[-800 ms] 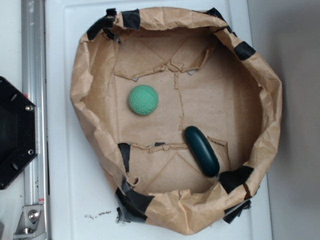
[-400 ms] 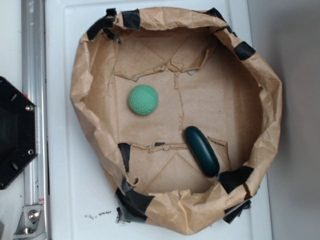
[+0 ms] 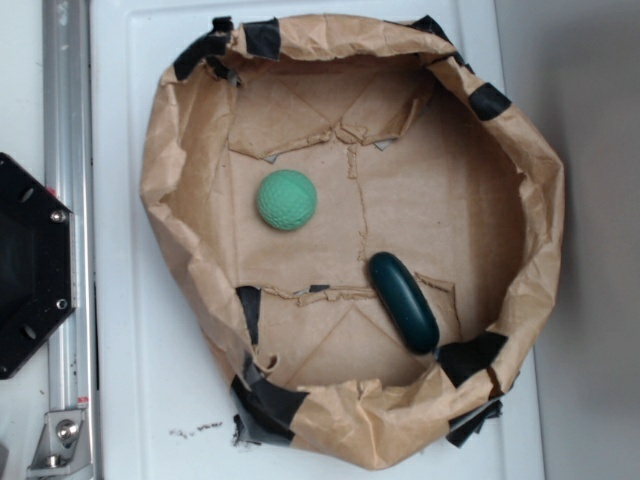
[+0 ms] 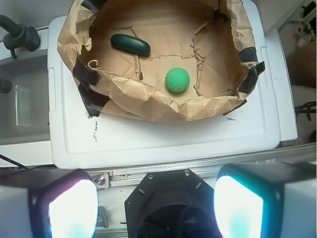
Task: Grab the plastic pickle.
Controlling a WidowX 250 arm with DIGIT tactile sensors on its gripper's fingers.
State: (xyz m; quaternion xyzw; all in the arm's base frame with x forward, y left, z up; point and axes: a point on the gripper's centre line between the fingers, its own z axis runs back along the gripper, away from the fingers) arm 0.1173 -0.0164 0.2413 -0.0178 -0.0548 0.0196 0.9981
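Pickle (image 4: 130, 44) lies ahead and left of the spread, empty pincer (image 4: 154, 206), long axis nearly crosswise, beyond the paper wall (image 4: 148, 101).

No text, label, brand, number or sign can be read in either view. The dark scuffs on the white lid (image 3: 200, 432) below the paper bag (image 3: 170, 200) form no letters, and the black tape patches (image 3: 262, 38) carry no print.

ball (image 3: 287, 200): light green, dimpled, lying in the bin
bin (image 3: 175, 215): crumpled brown paper, black tape patches
surface (image 3: 150, 380): white, under the bin
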